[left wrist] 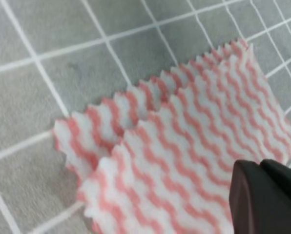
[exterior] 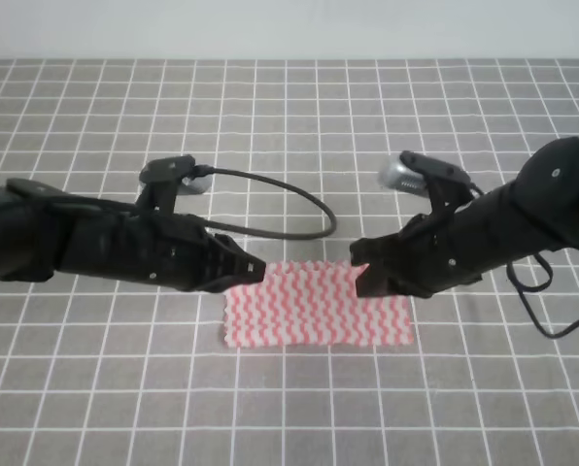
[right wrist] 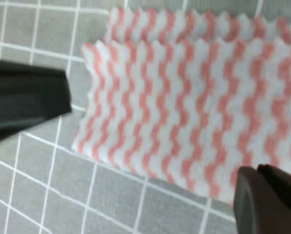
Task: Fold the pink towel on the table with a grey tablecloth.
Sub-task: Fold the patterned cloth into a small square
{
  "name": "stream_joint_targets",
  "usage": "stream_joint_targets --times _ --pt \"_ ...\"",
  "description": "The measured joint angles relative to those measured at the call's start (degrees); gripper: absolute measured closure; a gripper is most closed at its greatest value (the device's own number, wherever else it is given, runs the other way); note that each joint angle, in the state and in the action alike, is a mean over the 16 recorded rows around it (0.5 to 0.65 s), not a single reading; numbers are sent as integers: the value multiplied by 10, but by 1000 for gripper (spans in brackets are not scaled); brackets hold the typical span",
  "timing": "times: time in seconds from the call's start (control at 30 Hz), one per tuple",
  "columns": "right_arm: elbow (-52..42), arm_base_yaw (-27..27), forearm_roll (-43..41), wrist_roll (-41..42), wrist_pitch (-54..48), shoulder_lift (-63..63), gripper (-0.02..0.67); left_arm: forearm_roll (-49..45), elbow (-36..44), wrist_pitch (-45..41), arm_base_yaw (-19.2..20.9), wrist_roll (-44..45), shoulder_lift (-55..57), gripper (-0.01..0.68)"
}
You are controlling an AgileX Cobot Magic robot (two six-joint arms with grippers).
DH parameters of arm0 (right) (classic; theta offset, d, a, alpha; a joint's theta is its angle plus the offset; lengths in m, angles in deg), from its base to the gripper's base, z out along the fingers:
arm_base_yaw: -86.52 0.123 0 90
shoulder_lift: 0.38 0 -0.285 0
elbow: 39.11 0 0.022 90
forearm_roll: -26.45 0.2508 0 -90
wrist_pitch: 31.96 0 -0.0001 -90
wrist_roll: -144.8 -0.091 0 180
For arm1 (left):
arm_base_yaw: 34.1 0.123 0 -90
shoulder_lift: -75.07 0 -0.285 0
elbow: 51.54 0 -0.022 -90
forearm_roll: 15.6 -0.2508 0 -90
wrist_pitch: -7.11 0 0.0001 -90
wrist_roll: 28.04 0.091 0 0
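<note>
Towel (exterior: 314, 306) lies folded, edges offset; left hand (exterior: 254, 271) and right hand (exterior: 363, 277) at far corners, grip indeterminable. Align edges squarely.

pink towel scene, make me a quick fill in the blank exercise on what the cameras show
1. The pink towel lies on a grey tablecloth printed with a white ____.
2. In the left wrist view, the towel shows two stacked layers, so it is already ____.
3. The towel's stripes are pink and ____.
4. The towel's edges are cut in a ____ pattern.

Missing words: grid; folded; white; zigzag
</note>
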Motion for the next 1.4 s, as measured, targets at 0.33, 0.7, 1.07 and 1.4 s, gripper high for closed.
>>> stream_joint_targets --times 0.33,0.7,1.07,1.4 --pt "0 -24 -23 -17 6 18 664 -26 0 28 5 -13 28 673" --pt "0 -44 -35 -24 5 15 638 -26 -1 71 3 -13 60 673" --pt "0 -44 -36 -25 13 -6 495 -24 -1 73 3 -12 68 674" --pt "0 -44 -32 -26 25 -24 428 -24 -1 69 3 -12 68 673"
